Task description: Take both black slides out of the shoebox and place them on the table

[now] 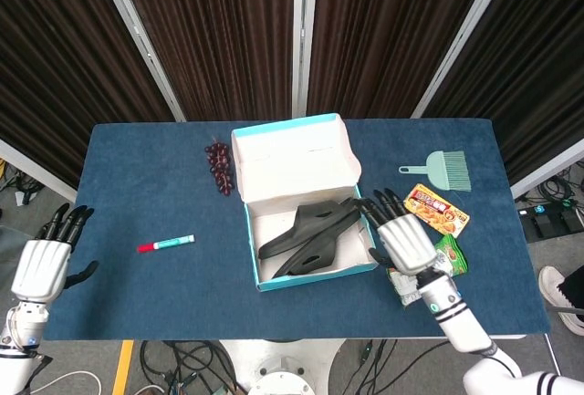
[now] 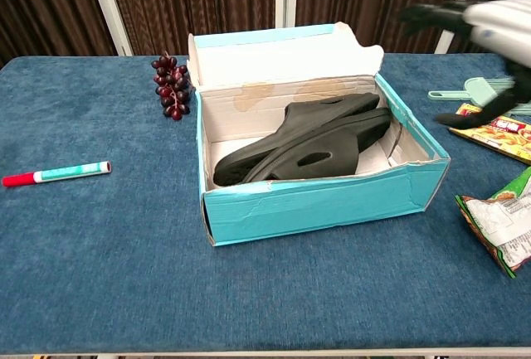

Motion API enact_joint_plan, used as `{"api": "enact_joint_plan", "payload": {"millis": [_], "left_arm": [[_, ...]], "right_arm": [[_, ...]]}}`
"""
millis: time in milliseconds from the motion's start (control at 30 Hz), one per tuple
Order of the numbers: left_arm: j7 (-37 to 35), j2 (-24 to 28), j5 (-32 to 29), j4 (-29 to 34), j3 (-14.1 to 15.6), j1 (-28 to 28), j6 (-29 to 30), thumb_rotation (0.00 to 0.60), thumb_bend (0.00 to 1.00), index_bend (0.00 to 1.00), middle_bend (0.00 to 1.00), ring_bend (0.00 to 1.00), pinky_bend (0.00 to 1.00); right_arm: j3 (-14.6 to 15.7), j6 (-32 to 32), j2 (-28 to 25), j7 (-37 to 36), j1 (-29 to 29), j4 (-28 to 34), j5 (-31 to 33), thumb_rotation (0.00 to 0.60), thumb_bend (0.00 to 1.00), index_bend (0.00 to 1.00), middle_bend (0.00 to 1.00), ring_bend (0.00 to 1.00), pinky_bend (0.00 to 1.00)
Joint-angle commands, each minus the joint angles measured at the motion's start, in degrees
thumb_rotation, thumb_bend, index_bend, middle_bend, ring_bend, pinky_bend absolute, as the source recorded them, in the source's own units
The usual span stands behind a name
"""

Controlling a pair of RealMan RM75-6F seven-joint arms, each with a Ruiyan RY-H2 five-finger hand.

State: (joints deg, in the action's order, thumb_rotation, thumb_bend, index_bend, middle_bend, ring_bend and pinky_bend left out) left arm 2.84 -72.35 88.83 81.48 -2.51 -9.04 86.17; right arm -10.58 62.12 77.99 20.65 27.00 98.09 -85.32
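**Right hand at the box rim, slides not yet touched**

Both black slides (image 1: 308, 236) lie stacked and slanted inside the shoebox (image 1: 315, 276) at the centre of the head view, toes pointing opposite ways. The right hand (image 1: 399, 235) hovers just beside that wall, fingers spread and holding nothing; in the chest view it shows blurred at the upper right (image 2: 485, 23), above the tabletop (image 1: 137, 295). The left hand (image 1: 46, 263) sits at the lower left edge of the frame, fingers apart and empty, well apart from the box.

The step in hand looks like the reach for the first slide. To do it well, the right hand should probably come down over the wall rather than push against it (the cardboard looks light and already torn along its front edge), close on the upper slide alone, and lift it clear before moving sideways.

Around the box: grapes (image 1: 219, 168) at its upper left, a marker (image 1: 166, 244) to the left, a small brush (image 1: 440, 170) at the right, and two snack packets (image 1: 436, 209) beside the right hand. Those packets crowd the near-right tabletop, so the bare cloth in front of the box seems the safer landing place.
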Motion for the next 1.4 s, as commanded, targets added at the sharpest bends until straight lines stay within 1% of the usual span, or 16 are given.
{"api": "enact_joint_plan", "payload": {"millis": [33, 200, 300, 767, 1133, 1267, 1333, 1400], "left_arm": [[-0.4, 0.1, -0.3, -0.4, 0.0, 0.1, -0.3, 0.600, 0.19, 0.09, 0.11, 0.03, 0.28], [-1.5, 0.0, -0.7, -1.3, 0.0, 0.2, -0.5, 0.600, 0.19, 0.09, 0.11, 0.03, 0.28], [-2.0, 0.1, -0.7, -1.7, -0.1, 0.2, -0.4, 0.600, 0.19, 0.09, 0.11, 0.03, 0.29], [-3.3, 0.5, -0.7, -2.2, -0.4, 0.4, 0.2, 0.600, 0.19, 0.09, 0.11, 0.03, 0.28], [-4.0, 0.7, -0.6, -2.0, -0.5, 0.2, 0.1, 0.600, 0.19, 0.09, 0.11, 0.03, 0.28], [-4.0, 0.7, -0.6, -1.9, -0.5, 0.2, 0.2, 0.600, 0.19, 0.09, 0.11, 0.03, 0.29], [-4.0, 0.7, -0.6, -1.9, -0.5, 0.2, 0.2, 0.600, 0.19, 0.09, 0.11, 0.03, 0.29], [-4.0, 0.7, -0.6, -2.0, -0.5, 0.2, 0.1, 0.600, 0.19, 0.09, 0.11, 0.03, 0.28]], "right_arm": [[-1.6, -4.8, 2.6, 3.9, 4.2, -0.1, 3.2, 0.600, 0.15, 0.00, 0.16, 0.00, 0.03], [-1.9, -8.6, 4.3, 7.3, 7.9, -0.4, 6.8, 0.600, 0.15, 0.04, 0.18, 0.01, 0.06], [-1.8, -9.4, 5.3, 7.7, 9.3, -0.5, 7.4, 0.600, 0.16, 0.06, 0.19, 0.02, 0.07], [-0.4, -8.5, 8.8, 8.7, 13.0, -1.3, 6.9, 0.600, 0.17, 0.11, 0.22, 0.06, 0.11], [0.7, -8.2, 8.6, 8.6, 14.4, 1.5, 7.7, 0.600, 0.18, 0.13, 0.24, 0.08, 0.13], [1.0, -9.4, 8.4, 8.6, 15.3, 1.5, 8.6, 0.600, 0.17, 0.13, 0.24, 0.08, 0.13], [1.0, -10.0, 8.6, 8.7, 16.0, 1.0, 9.2, 0.600, 0.17, 0.13, 0.24, 0.08, 0.13], [1.1, -10.5, 8.9, 8.7, 16.5, 0.6, 9.5, 0.600, 0.13, 0.13, 0.24, 0.08, 0.12]]}}
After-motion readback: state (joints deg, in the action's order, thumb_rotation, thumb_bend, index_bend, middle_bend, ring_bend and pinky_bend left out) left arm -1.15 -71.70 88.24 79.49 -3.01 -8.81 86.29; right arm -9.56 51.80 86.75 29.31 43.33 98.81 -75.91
